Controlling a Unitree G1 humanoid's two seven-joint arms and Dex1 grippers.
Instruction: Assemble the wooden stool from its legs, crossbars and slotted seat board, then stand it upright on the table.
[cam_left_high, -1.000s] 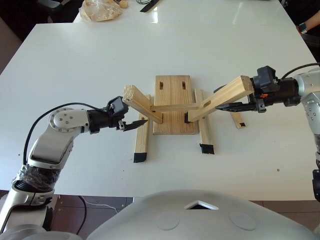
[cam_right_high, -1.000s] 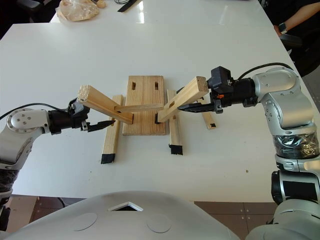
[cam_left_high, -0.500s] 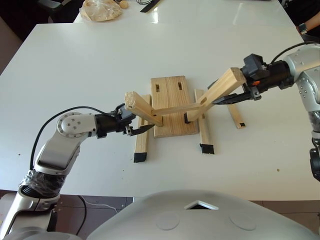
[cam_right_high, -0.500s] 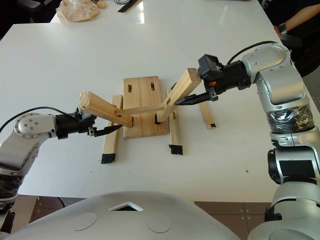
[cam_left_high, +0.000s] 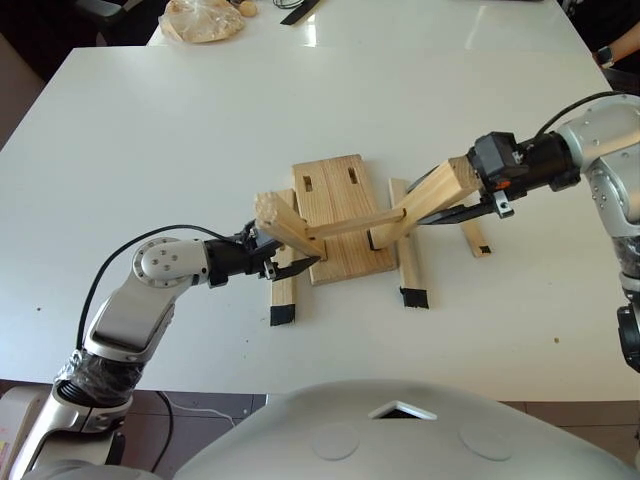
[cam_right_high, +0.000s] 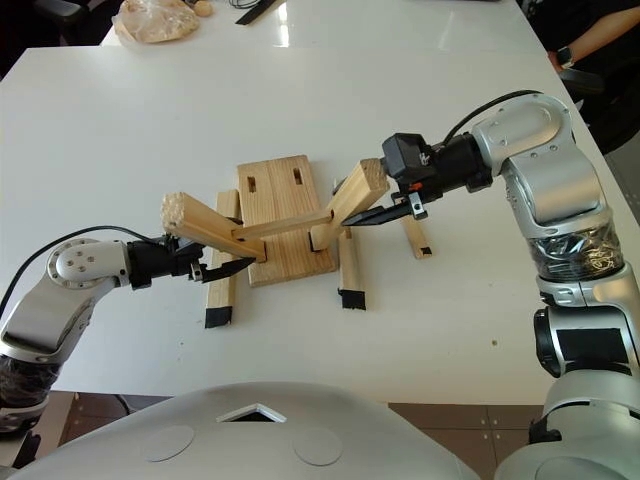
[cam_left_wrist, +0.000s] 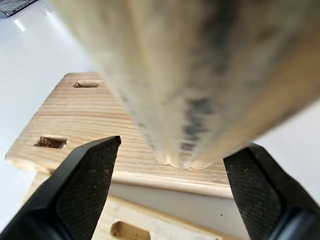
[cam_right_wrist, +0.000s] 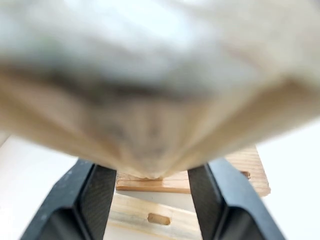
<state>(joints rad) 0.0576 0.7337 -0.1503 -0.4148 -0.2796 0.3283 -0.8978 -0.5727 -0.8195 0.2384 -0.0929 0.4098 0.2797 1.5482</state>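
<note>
The slotted seat board (cam_left_high: 335, 200) lies flat mid-table, turned slightly askew. In its near slots stands a half-built frame: two legs joined by a thin crossbar (cam_left_high: 350, 224). My left gripper (cam_left_high: 287, 263) is around the left leg (cam_left_high: 282, 220), whose bulk sits between the black fingers (cam_left_wrist: 85, 190) in the left wrist view. On the other side, the right gripper (cam_left_high: 457, 207) is around the right leg (cam_left_high: 428, 200), which looms close over its fingers (cam_right_wrist: 95, 195). Both legs slant down toward the board. Two loose legs (cam_left_high: 284, 292) (cam_left_high: 408, 262) and a short crossbar (cam_left_high: 475, 235) lie on the table.
A crumpled plastic bag (cam_left_high: 204, 18) and a dark object (cam_left_high: 300, 10) sit at the white table's (cam_left_high: 150, 130) far edge. Bare table stretches to the left, right and front of the parts.
Both arms have drawn inward, and the two legs set in the board have moved along with it. The seat board has slid a little left and turned. The loose legs have stayed put.
</note>
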